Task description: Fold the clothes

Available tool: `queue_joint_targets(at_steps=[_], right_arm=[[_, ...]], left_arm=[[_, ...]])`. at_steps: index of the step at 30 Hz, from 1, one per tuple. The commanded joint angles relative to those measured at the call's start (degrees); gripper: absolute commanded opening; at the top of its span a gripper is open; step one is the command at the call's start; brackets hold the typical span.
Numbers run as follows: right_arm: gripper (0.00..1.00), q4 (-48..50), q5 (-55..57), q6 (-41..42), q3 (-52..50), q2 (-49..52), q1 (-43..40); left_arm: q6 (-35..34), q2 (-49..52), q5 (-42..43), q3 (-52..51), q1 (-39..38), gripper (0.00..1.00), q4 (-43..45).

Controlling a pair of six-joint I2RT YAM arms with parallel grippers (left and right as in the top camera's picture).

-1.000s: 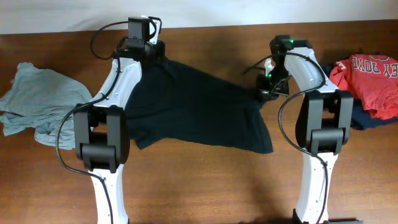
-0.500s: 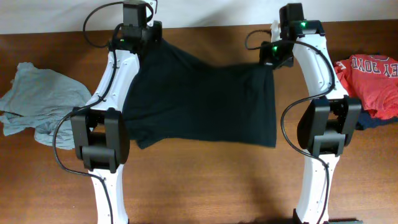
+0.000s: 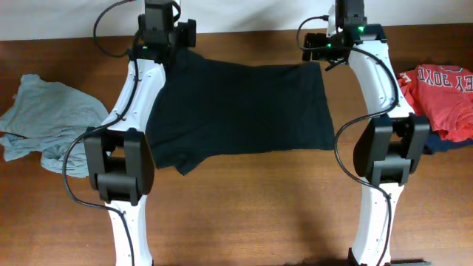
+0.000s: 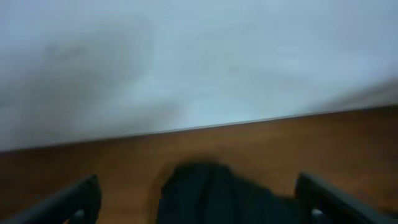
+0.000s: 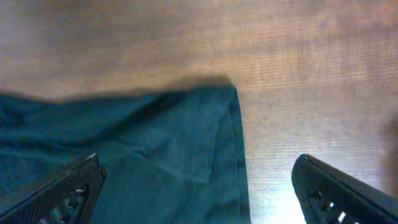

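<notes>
A crooked fold could be produced if the black T-shirt (image 3: pixel 244 107), spread flat on the wooden table (image 3: pixel 244 222) between the two arms, is gripped unevenly, since its lower left sleeve (image 3: pixel 181 157) is seen rumpled. The left gripper (image 4: pixel 198 202) and the right gripper (image 5: pixel 199 186) are held over the shirt's far corners with jaws spread wide. Nothing is pinched.

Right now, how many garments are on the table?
3: the black T-shirt spread between the arms, a grey-blue shirt crumpled far left, a red shirt far right. Dark fabric under it may be a fourth.
</notes>
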Motion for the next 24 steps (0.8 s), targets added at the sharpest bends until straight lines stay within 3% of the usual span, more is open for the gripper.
queue_joint_targets(at_steps=[1,9,16,24], right_arm=[[0.99,-3.2,0.7,-0.1,1.0,-2.2,-1.1],[0.99,-17.2,-6.1,-0.6,1.4,-7.5,-5.2],[1.0,-30.6,-6.7,-2.2,1.4,-14.9,-6.5],[0.93,-40.8,-6.7,-2.2,-1.7,-15.5,-6.0]], left_arm=[[-3.4,-1.6,-1.5,1.3,-0.1,0.99,-4.7],[-7.6,-9.4,3.0,1.3,-0.9,0.99,-24.3],[-18.9,-18.6,3.1,1.3,-1.5,0.99,-42.6],[-25.1,-18.8,3.0,-0.3,-3.2,0.99,-58.8]])
